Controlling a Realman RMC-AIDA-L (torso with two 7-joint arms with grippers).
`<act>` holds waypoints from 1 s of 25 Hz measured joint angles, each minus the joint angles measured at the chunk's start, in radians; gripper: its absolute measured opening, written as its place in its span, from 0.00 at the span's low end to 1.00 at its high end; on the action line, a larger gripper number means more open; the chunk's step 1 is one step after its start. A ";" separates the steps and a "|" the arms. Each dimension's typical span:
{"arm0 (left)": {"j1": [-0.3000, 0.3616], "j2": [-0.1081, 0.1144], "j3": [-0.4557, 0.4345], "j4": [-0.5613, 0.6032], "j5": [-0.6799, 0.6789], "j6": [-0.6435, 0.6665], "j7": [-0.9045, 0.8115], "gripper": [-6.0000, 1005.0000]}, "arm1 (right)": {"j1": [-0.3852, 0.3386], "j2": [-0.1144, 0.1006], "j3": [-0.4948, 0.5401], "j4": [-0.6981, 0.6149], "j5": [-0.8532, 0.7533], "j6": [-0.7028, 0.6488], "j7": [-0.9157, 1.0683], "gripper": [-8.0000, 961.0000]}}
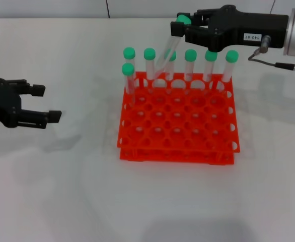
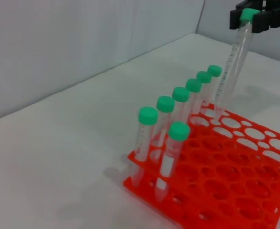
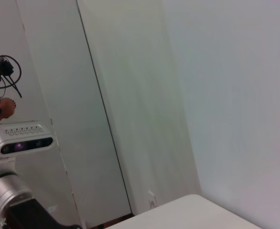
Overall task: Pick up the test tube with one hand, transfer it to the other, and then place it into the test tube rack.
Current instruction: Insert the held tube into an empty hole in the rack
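Broad white table [image 1: 62,191] underneath it all. Sitting mid-table, the orange-red test tube rack [image 1: 177,123], grid of round holes facing up. Standing upright along the far row, six green-capped tubes [image 1: 190,65], plus one more a row nearer at the left corner [image 1: 128,80].

Up over the rack's far edge, the right gripper [image 1: 183,23], black with a small white label, reaching in from the right side. Clamped tight on the test tube [image 1: 163,58] just below its green cap. Tilted, that tube: cap high between the fingers, lower end slanting down toward the far row, dipping in among the standing tubes. Same thing from the left wrist view — test tube [image 2: 231,71] hanging at a slant, tip right at a hole on the rack [image 2: 235,176]; whether actually inside, hard to say.

Off to the left, low over the table and well apart from the rack, the left gripper [image 1: 43,103]. Fingers spread, nothing between them.
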 joint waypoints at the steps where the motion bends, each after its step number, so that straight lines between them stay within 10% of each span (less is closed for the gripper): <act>1: 0.001 -0.003 0.000 -0.003 0.000 -0.001 0.006 0.88 | 0.000 0.001 0.000 0.000 0.000 0.000 0.000 0.28; 25: 0.006 -0.044 0.006 -0.064 0.028 -0.012 0.104 0.88 | 0.025 0.009 -0.155 0.009 0.009 0.184 -0.010 0.28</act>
